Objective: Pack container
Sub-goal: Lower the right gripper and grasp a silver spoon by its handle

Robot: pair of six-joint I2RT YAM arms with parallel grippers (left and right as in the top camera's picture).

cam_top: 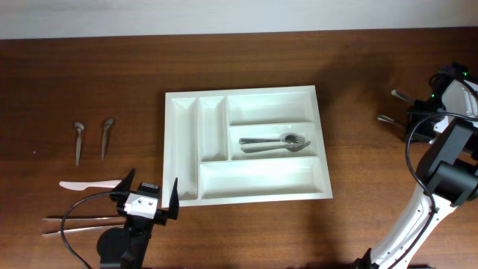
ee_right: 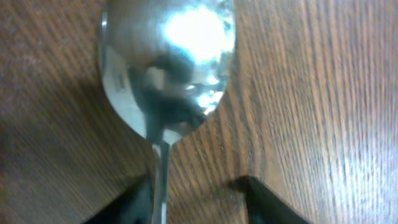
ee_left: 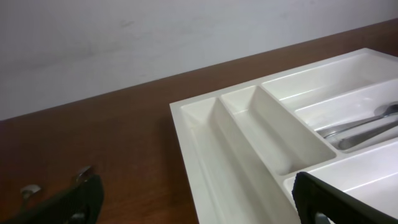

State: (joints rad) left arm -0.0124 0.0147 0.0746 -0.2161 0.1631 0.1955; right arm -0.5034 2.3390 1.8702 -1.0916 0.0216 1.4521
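Overhead: container sat mid-bench, cutlery in its middle wide compartment. L gripper hovered just off container's near-left corner, jaws fully open, empty. R arm stood far right of container.

L wrist: container's 2 narrow compartments showed ahead, between the spread fingers.

R wrist: R gripper was partly open, astride spoon handle; no clamp on it yet.
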